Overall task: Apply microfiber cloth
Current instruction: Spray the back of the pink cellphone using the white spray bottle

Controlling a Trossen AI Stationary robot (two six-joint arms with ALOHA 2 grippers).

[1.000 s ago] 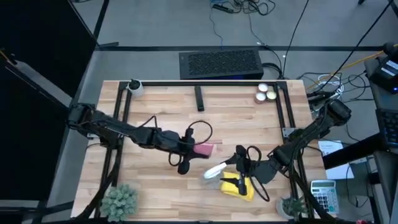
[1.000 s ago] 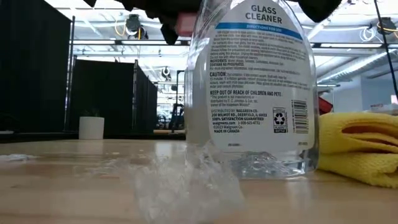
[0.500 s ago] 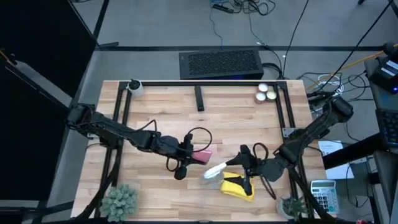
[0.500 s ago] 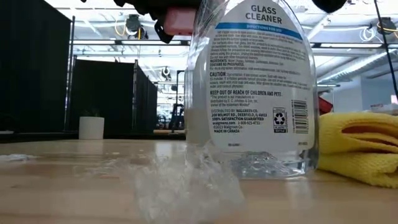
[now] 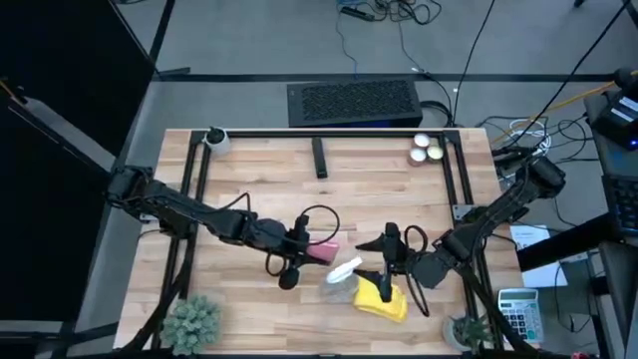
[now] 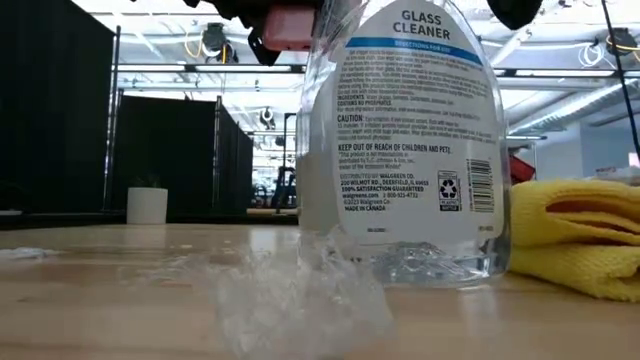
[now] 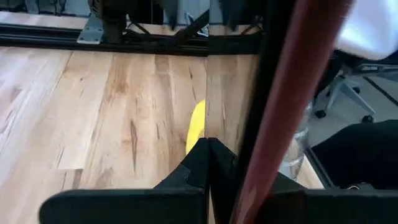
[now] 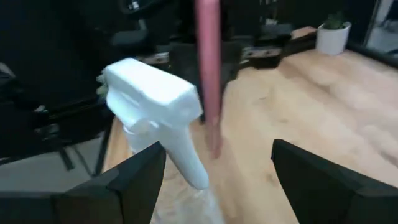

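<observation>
Lifting back off the cloth (image 5: 383, 298), the right tool (image 5: 387, 251) is now hanging just beyond it in the high view, fingers spread; the left tool (image 5: 311, 245) is pinching a pink phone (image 5: 325, 249) farther off. Low view: cloth (image 6: 575, 235) is lying on the worktop (image 6: 120, 300) beside the bottle (image 6: 405, 140). Right wrist view: spread fingers (image 8: 134, 180) are framing the bottle's sprayer (image 8: 155, 102). Judging so, the right arm is nearer.

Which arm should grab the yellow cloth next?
Right. The right gripper, jaws open, hovers beside the microfiber cloth. The left gripper is shut on a pink phone, beyond the spray bottle.
</observation>
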